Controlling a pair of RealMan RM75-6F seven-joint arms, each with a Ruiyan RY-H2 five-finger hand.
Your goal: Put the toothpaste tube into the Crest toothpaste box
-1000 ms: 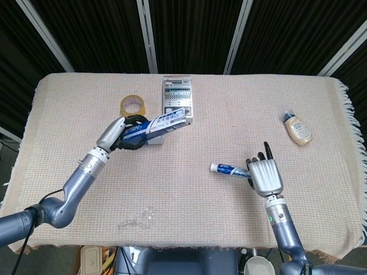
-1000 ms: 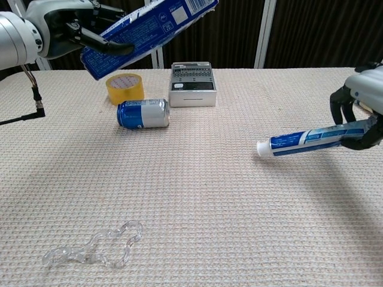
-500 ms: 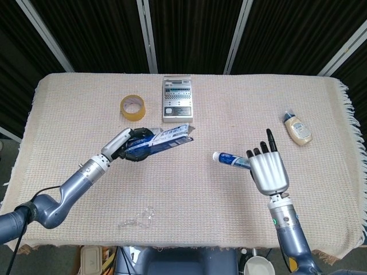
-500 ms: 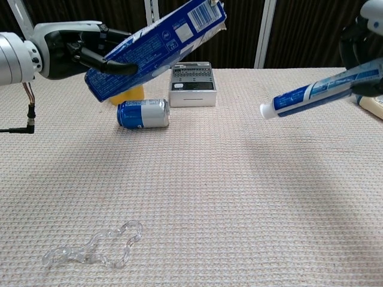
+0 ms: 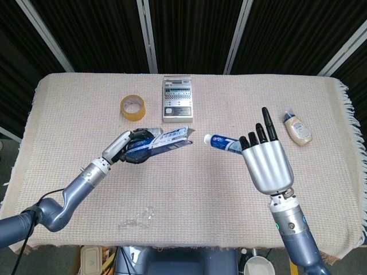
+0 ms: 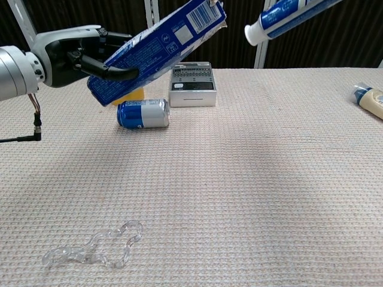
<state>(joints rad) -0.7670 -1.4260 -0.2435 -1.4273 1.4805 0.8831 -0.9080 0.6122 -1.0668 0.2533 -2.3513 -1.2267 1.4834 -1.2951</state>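
Observation:
My left hand (image 5: pixel 129 146) (image 6: pixel 78 55) grips the blue Crest toothpaste box (image 5: pixel 164 140) (image 6: pixel 157 45), held above the table and tilted, its open end facing right. My right hand (image 5: pixel 265 163) holds the blue-and-white toothpaste tube (image 5: pixel 221 142) (image 6: pixel 284 15) in the air, white cap pointing left toward the box's open end. A small gap separates cap and box. The right hand itself is out of the chest view; only the tube shows there at the top.
A blue can (image 6: pixel 143 113) lies on its side under the box. A yellow tape roll (image 5: pixel 132 107), a grey device (image 5: pixel 177 98) (image 6: pixel 192 84), a cream bottle (image 5: pixel 297 128) (image 6: pixel 370 100) at the right, and a clear plastic chain (image 6: pixel 93 250) near the front lie on the woven cloth (image 5: pixel 189 189).
The right hand has lifted the tube off the table and carried it up and left toward the box. The left hand brought the box lower and nearer the centre.

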